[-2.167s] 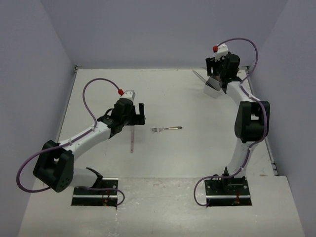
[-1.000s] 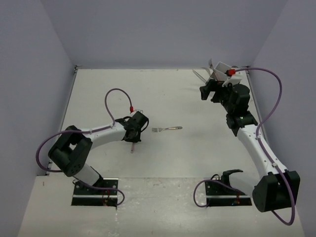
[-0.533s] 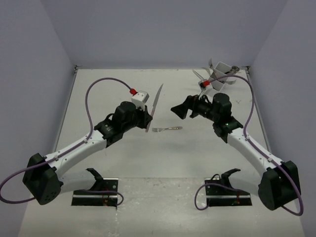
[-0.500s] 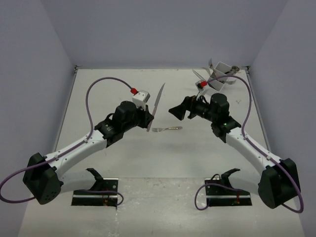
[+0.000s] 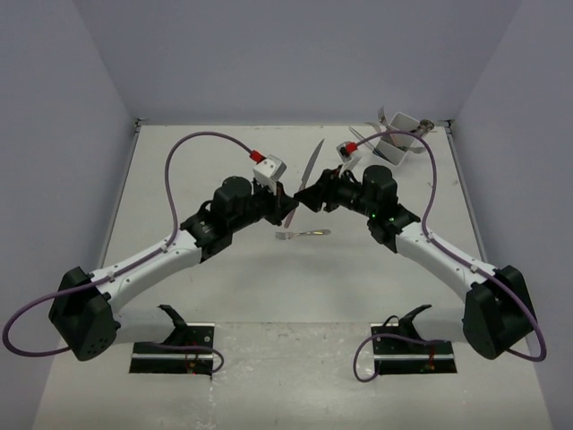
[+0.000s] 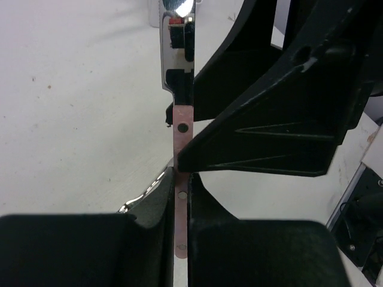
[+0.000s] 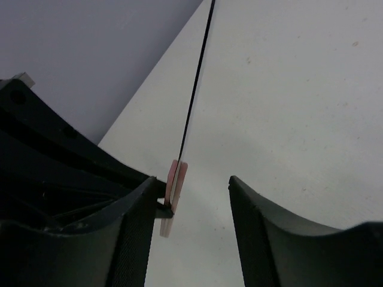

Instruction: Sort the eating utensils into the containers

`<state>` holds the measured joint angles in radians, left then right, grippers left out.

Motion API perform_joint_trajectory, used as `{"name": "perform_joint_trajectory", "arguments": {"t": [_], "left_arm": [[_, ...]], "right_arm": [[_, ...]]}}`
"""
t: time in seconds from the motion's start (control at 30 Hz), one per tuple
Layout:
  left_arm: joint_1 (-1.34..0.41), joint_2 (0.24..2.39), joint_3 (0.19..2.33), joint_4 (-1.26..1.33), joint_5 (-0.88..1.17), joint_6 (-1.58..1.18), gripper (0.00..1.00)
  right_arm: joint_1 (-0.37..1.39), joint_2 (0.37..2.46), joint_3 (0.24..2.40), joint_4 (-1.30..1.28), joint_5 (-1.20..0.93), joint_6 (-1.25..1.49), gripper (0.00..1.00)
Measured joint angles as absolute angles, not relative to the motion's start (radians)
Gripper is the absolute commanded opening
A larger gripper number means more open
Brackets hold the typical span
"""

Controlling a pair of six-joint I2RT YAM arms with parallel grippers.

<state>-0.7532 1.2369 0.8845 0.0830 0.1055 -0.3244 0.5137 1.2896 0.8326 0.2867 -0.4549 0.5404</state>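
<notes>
Over the fork (image 5: 303,234), the left fingers (image 6: 157,206) pinch a pink-handled knife (image 5: 311,161) (blade up). The right fingers (image 7: 263,239) stand apart astride its handle. The white bin (image 5: 405,123) sits well back-right of the fork.

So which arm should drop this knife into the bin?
Right. The bin stands far right, on that arm's side, and the right gripper has open jaws either side of the knife that the left gripper pinches.
</notes>
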Motion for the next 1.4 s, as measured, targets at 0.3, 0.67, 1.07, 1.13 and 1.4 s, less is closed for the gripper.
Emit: {"name": "perform_joint_trajectory", "arguments": {"t": [0.3,0.67,1.07,1.13,1.4], "left_arm": [[-0.756,1.353,0.97,0.1,0.114,-0.302,0.22],[-0.762,1.37,1.015,0.099,0.033,-0.284,1.0],[-0.719,1.37,1.027,0.079,-0.089,-0.277,1.0],[-0.69,1.371,1.031,0.076,-0.081,-0.277,1.0],[-0.563,1.393,1.039,0.041,-0.006,-0.297,1.0]], "right_arm": [[0.509,1.29,0.838,0.297,-0.432,0.495,0.0],[0.422,1.289,0.853,0.302,-0.129,0.407,0.0],[0.091,1.613,1.039,0.536,0.357,0.41,0.0],[0.086,1.678,1.056,0.567,0.407,0.411,0.0],[0.084,1.857,1.111,0.688,0.515,0.384,0.02]]}}
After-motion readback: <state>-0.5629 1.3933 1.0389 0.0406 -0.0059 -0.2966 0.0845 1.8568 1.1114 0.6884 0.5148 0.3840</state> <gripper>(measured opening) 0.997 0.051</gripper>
